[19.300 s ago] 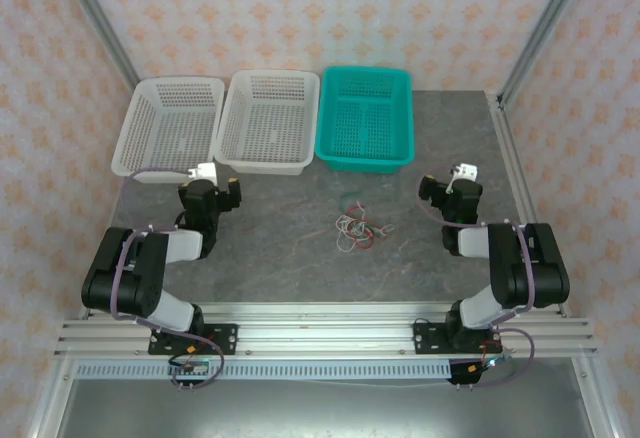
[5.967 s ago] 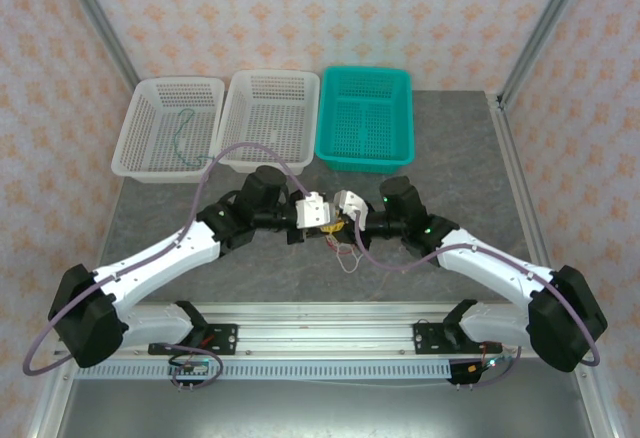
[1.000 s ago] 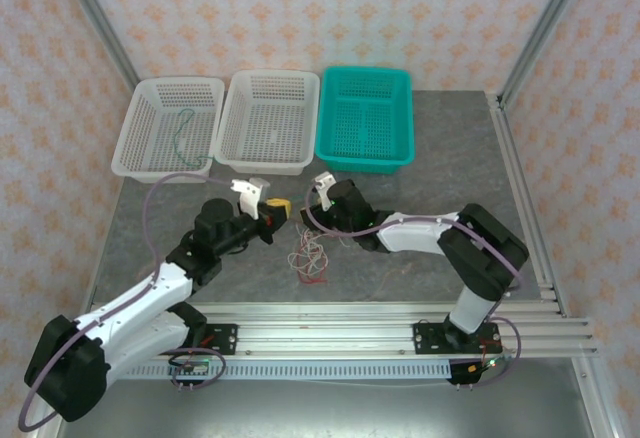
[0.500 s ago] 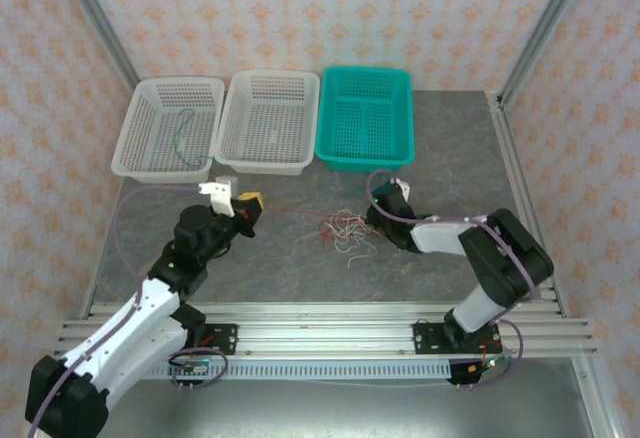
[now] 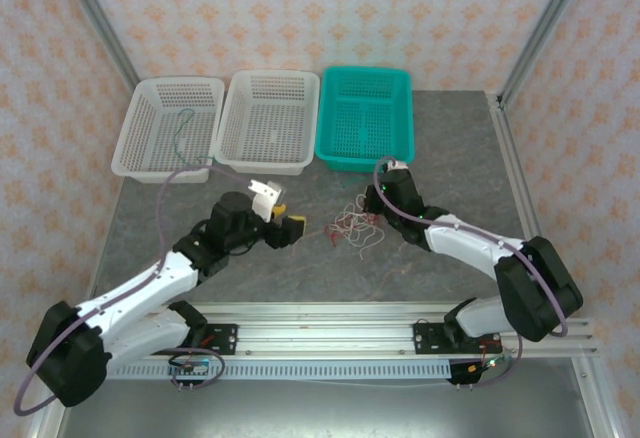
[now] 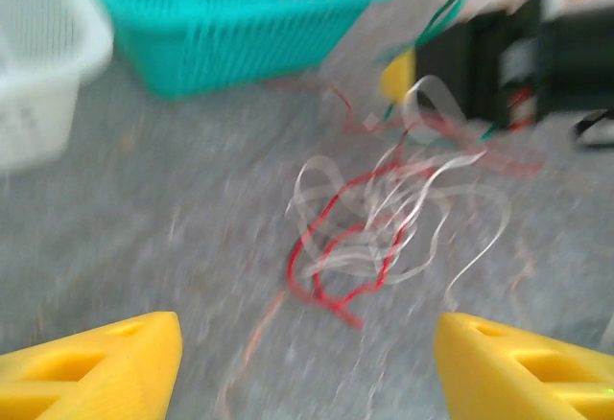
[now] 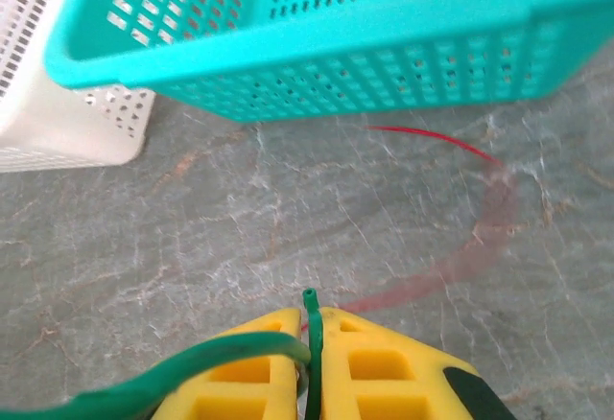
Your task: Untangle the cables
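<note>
A small tangle of cables (image 5: 352, 226), white strands (image 6: 422, 199) wound with red ones (image 6: 331, 276), lies on the grey table in front of the teal basket. My left gripper (image 5: 297, 224) sits just left of it, well above the table. Its yellow fingers (image 6: 96, 358) stand wide open with nothing between them (image 6: 307, 372). My right gripper (image 5: 374, 198) hovers just right of and behind the tangle. It is shut (image 7: 309, 322) on a thin green cable (image 7: 240, 351), whose end pokes up between the pads. A blurred red strand (image 7: 436, 271) curves across the table ahead of it.
Three baskets line the back of the table: a white one (image 5: 135, 153) holding a green wire (image 5: 180, 138), a second white one (image 5: 262, 166), and a teal one (image 5: 360, 158). The teal basket's wall (image 7: 317, 65) is close ahead of my right gripper.
My left gripper has swung right, up to the tangle, and the red strand stretched from it half a second ago is gone. The right gripper has shifted slightly back.
</note>
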